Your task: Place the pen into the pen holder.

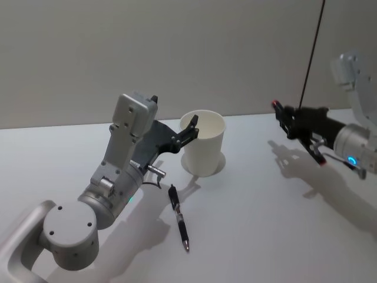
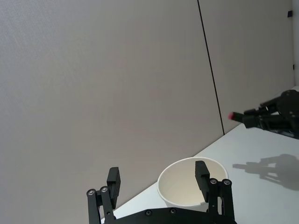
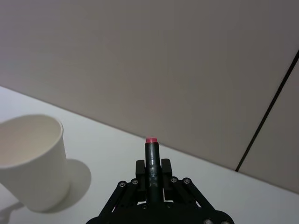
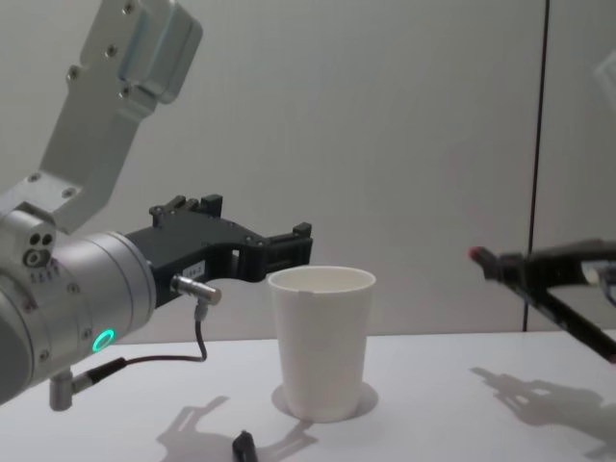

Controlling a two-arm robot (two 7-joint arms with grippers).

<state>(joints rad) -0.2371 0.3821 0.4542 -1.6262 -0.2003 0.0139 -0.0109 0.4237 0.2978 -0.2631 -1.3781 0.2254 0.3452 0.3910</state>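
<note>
Nearest the robot's head, the left arm (image 1: 112, 177) bends up off the white table (image 1: 253, 224) and reaches forward. Its left gripper (image 1: 187, 131) sits at the left side of the white paper cup (image 1: 203, 144), level with the rim. From the side the gripper looks just above and beside the rim, and I cannot tell whether it touches. The jaws are spread wide with nothing between them. In the left wrist view one of its fingers (image 2: 202, 173) overlaps the cup's mouth while the other stands off to the side.

The cup stands upright near the middle of the table, with its mouth facing up.

A black pen (image 1: 179, 218) lies flat on the table on the robot's side of the cup. It is near the cup's base but apart from it, and its pale tip points toward the robot.

Off to the right, well apart from the cup, the right gripper (image 1: 288, 118) hangs above the table with its shadow below. Its jaws are pressed onto a dark red-ended pen (image 3: 152, 156). The pen juts out past the fingertips, and its red end points toward the cup at about rim height.
</note>
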